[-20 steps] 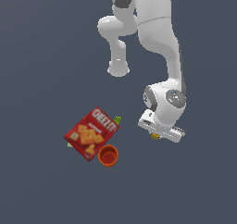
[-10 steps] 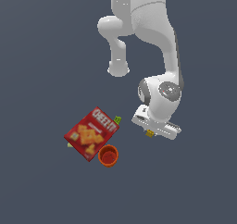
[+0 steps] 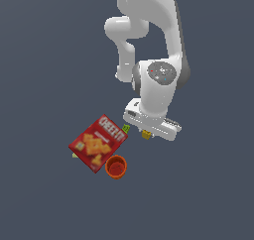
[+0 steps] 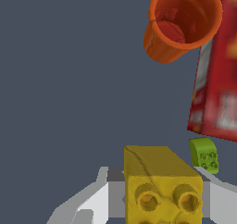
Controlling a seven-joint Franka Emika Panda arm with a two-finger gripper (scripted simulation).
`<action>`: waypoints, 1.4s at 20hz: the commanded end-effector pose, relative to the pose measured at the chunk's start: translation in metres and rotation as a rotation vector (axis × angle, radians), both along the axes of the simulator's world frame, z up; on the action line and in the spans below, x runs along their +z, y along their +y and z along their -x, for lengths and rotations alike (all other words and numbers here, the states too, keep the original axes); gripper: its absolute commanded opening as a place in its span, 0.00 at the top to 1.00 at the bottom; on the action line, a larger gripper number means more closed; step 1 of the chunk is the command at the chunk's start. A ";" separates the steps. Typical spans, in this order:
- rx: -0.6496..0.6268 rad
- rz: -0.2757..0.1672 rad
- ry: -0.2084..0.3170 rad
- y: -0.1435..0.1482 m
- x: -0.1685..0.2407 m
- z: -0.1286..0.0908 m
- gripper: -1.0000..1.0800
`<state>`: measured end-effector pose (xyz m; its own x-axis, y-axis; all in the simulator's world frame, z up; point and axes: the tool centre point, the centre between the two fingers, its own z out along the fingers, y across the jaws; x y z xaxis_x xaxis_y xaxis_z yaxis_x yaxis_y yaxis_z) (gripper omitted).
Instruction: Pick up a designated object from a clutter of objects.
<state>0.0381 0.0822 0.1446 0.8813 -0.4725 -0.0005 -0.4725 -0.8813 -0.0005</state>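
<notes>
The designated object, a tiny yellow block (image 4: pixel 162 181) with dark round holes, sits between my gripper's (image 4: pixel 163 201) two fingers, whose grey pads press against its sides. In the exterior view the yellow block (image 3: pixel 145 134) peeks out under the white hand, with my gripper (image 3: pixel 147 131) shut on it. The rest of the clutter lies to the exterior view's left: the red Cheez-It box (image 3: pixel 97 143), the orange-red cup (image 3: pixel 116 166) and a small green piece (image 3: pixel 126 128).
In the wrist view the cup (image 4: pixel 183 21) stands upright beside the box (image 4: pixel 217 79), and the green piece (image 4: pixel 204 153) lies close to the yellow block. Another green bit (image 3: pixel 74 155) pokes out at the box's far corner. The floor is plain dark grey.
The hand has shifted toward the exterior view's left and slightly up, nearer the cracker box, and the yellow block has moved along with it.
</notes>
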 end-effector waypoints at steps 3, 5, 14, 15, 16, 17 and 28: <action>0.000 -0.001 0.000 -0.039 0.044 -0.002 1.00; 0.000 -0.002 0.000 -0.056 0.064 -0.003 1.00; 0.000 -0.002 0.000 -0.133 0.150 -0.009 1.00; 0.000 -0.002 0.000 -0.141 0.159 -0.010 1.00; 0.000 -0.002 0.000 -0.149 0.167 -0.011 1.00; 0.000 -0.001 0.000 -0.156 0.175 -0.012 1.00; 0.000 0.001 0.000 -0.202 0.227 -0.019 1.00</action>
<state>0.0565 -0.1167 0.3671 0.8808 -0.4734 0.0005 -0.4734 -0.8808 -0.0005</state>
